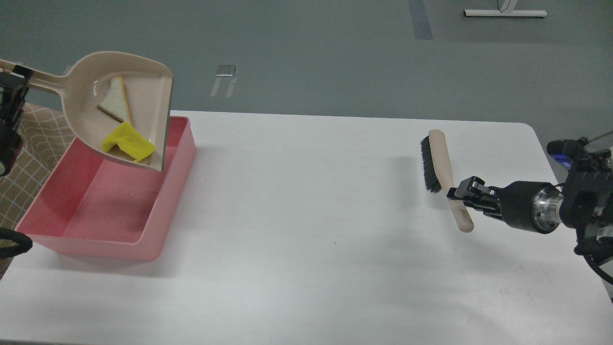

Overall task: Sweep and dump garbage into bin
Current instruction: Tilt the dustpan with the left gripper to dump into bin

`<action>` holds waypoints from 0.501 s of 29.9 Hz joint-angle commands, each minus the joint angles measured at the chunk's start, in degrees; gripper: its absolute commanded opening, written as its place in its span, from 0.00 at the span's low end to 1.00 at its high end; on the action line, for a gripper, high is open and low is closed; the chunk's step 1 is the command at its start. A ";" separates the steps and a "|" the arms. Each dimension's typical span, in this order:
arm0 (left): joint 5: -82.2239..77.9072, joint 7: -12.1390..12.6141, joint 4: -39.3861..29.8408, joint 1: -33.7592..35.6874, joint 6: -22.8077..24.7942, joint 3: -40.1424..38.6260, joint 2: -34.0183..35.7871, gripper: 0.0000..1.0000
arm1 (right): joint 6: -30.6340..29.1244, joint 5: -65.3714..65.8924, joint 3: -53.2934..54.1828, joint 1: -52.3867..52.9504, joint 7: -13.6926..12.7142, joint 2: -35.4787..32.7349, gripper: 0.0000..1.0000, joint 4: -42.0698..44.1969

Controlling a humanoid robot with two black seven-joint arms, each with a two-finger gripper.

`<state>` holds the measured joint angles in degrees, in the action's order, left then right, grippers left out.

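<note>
The pink bin [158, 211] stands at the table's left edge. Above its far end my left gripper [13, 82] is shut on the handle of the beige dustpan [146, 72], held tilted in the air. In the pan lie the white bread wedge [115, 100] and the yellow sponge chunk [128, 142], low near the pan's lip. At the right my right gripper [460, 194] is shut on the handle of the beige black-bristled brush [437, 158], held just above the table.
The white table [306, 230] spreads between bin and brush. A checked cloth [33, 139] shows beyond the table's left edge. A small metal fitting [225, 72] is on the grey floor behind.
</note>
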<state>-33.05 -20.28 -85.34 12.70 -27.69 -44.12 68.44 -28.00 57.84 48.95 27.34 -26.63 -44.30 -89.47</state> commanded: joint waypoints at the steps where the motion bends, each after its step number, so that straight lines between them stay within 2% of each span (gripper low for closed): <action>1: 0.09 -1.25 0.00 -0.83 0.70 0.08 1.51 0.00 | 0.00 0.08 0.00 0.00 0.00 0.18 0.00 0.00; 5: -0.08 -2.49 0.00 -1.98 1.32 0.17 3.01 0.00 | 0.00 0.08 0.00 -0.09 0.00 0.53 0.00 0.00; 10: -0.78 -5.65 0.26 -3.21 1.32 1.13 5.90 0.00 | 0.00 0.08 0.00 -0.26 0.00 0.53 0.00 0.00; 15: -1.83 -7.67 0.35 -3.21 1.06 3.59 7.67 0.00 | 0.00 0.08 0.00 -0.18 0.00 0.53 0.00 -0.09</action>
<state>-33.87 -26.76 -85.09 9.52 -26.40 -41.88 75.21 -28.00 57.92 48.95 27.08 -26.63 -43.77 -89.48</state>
